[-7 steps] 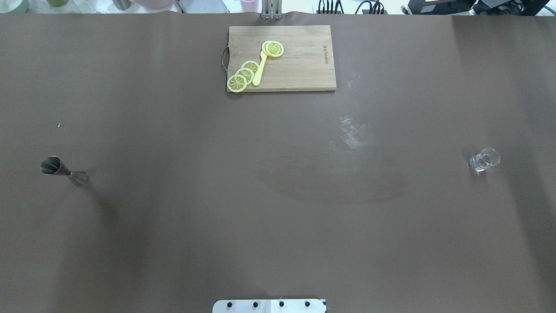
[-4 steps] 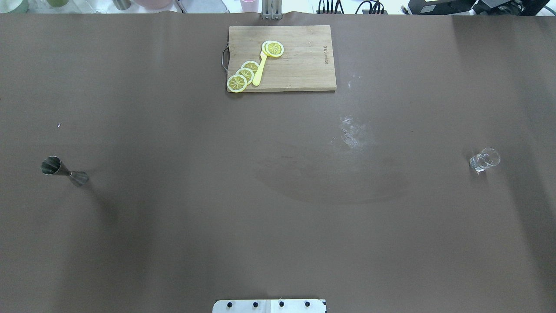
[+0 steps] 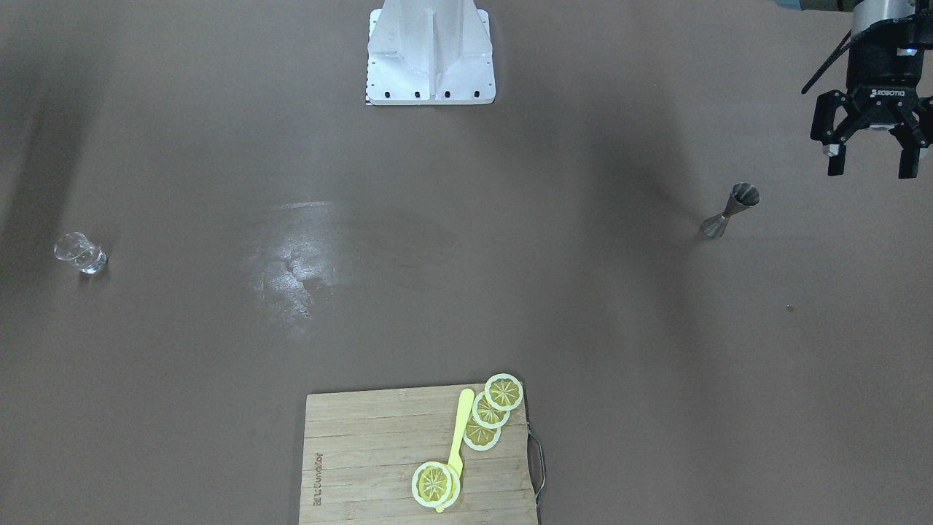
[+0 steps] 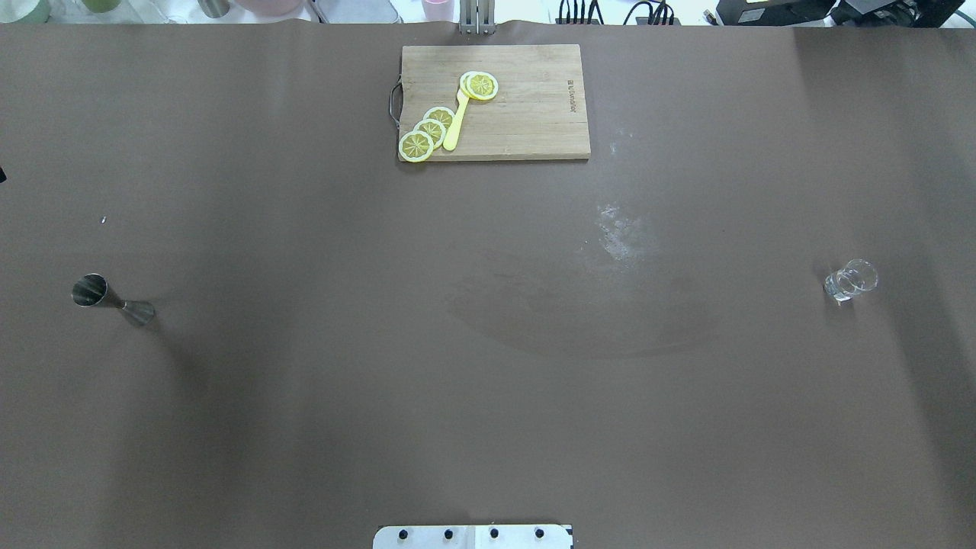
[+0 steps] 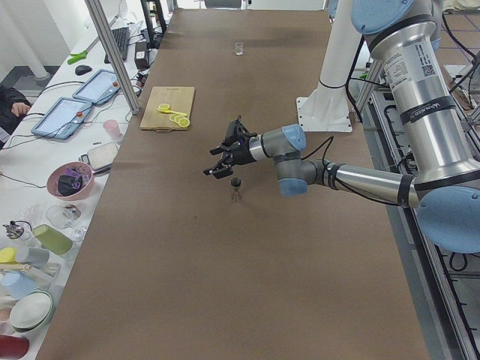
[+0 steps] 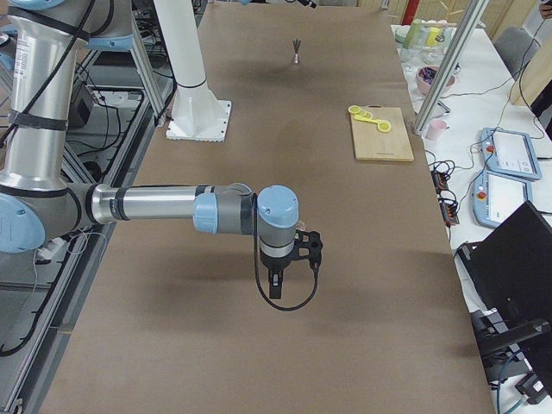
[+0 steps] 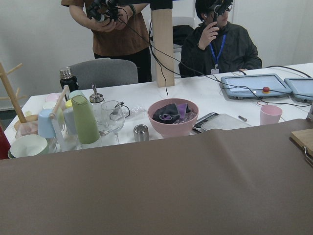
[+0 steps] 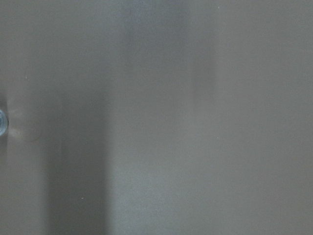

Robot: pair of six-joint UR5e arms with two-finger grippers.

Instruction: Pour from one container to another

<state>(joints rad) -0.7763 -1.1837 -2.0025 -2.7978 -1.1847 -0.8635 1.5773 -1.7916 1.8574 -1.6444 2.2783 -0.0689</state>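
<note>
A steel jigger (image 4: 113,300) stands upright on the brown table, far to the left in the overhead view, and also shows in the front view (image 3: 731,211). A small clear glass (image 4: 850,280) stands far to the right, and its rim shows at the left edge of the right wrist view (image 8: 2,122). My left gripper (image 3: 870,172) hangs open and empty above the table, outward of the jigger and apart from it (image 5: 216,171). My right gripper (image 6: 291,274) shows only in the exterior right view, low over bare table; it is empty, but I cannot tell whether it is open or closed.
A wooden cutting board (image 4: 534,114) with lemon slices and a yellow utensil lies at the far middle edge. A pale smear (image 4: 621,232) marks the mat right of centre. The robot base (image 3: 431,51) stands at the middle of the near edge. Cups, a pink bowl (image 7: 172,116) and operators are beyond the far edge.
A dark tip of the left gripper has edged into the left border of the overhead view. The jigger, the glass and the board have not moved.
</note>
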